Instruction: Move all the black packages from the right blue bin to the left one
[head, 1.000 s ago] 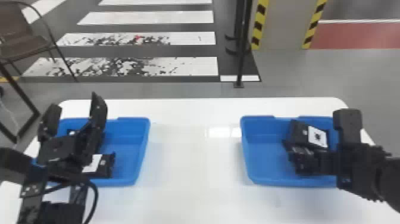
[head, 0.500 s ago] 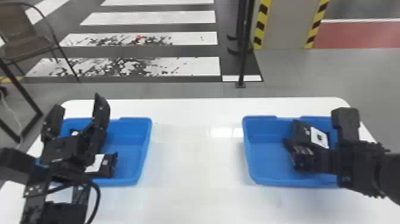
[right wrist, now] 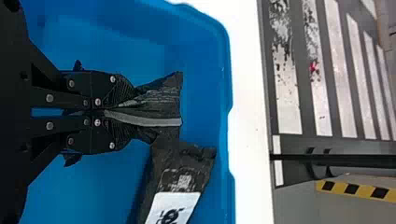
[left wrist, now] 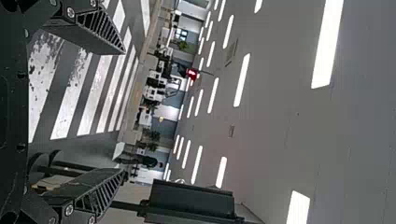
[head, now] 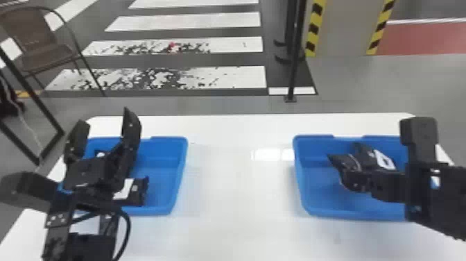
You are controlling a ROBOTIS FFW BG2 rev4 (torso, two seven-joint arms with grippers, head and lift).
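Right tool [right wrist: 127,112] closed on 1 black package [right wrist: 161,95], in or just above the right bin [right wrist: 225,70]; left tool [left wrist: 124,112] wide open, empty. Package looks light, limp, slick: deep bite across its creases should hold best. Long axis seemingly points toward robot's left, angled away.

The table [head: 239,201] looks glossy, the bins [head: 179,173] plastic.

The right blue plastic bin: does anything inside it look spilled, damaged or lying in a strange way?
Nothing looks spilled. The crumpled black plastic package is creased where the right gripper's fingers pinch it, likely from the grip rather than damage. Near it, the black package with a white label lies aslant in the bin.
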